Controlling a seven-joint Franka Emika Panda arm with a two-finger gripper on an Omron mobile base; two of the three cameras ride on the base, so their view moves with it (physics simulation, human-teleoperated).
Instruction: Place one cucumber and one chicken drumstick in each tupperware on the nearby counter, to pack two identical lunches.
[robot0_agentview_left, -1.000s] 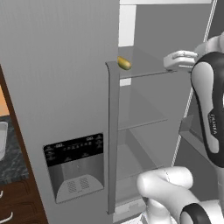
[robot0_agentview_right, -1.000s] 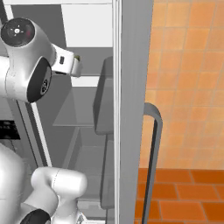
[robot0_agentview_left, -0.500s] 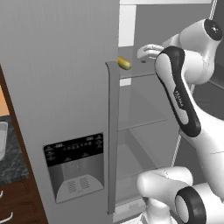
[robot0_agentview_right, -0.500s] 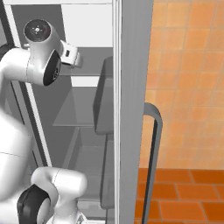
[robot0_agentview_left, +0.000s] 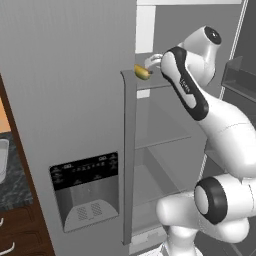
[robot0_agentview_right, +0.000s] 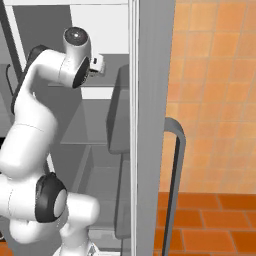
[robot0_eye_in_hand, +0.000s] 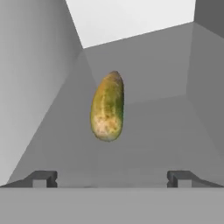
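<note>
One cucumber (robot0_agentview_left: 142, 73) in sight, yellow-green with a browner end, lying on the top fridge shelf (robot0_agentview_left: 165, 86) right at its front-left corner, just beside the edge of the grey fridge door (robot0_agentview_left: 75, 100). One claw (robot0_eye_in_hand: 112, 178), jaws spread wide, nothing between them. In the hand view the cucumber sits ahead of the claw, centred between the two fingertips (robot0_eye_in_hand: 43, 178) but well clear of them, no contact; its long axis runs away from the claw, roughly in line with the reach. From the left base view the white arm (robot0_agentview_left: 200, 100) is bent over into the open fridge with the hand just beside the cucumber on its right. In the right base view the arm (robot0_agentview_right: 45, 100) reaches in at the same upper-shelf height; the claw's white hand shows to the right of the wrist there. Far left of the left base view: a strip of speckled surface (robot0_agentview_left: 12, 187) with one pale tupperware (robot0_agentview_left: 3, 159) rim showing at the frame edge, well apart from the fridge.
</note>
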